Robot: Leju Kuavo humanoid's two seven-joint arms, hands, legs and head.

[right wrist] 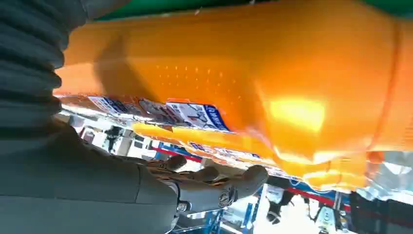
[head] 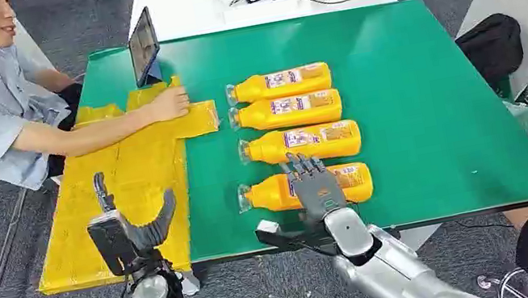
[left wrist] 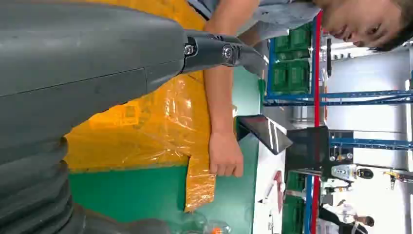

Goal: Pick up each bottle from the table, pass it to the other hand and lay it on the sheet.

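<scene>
Lying nearest the front edge of the tabletop, the bottle is covered by the right hand, fingers spread flat, no closure seen. A grip around the mid-body is advised before lifting. The left hand hangs unladen, fingers apart, over the yellow sheet.

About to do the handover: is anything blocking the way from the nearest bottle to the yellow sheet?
No. A person's forearm and hand rest on the far end of the yellow sheet. Its near part, beside the left hand, is bare. The right hand lies over the nearest bottle.
</scene>
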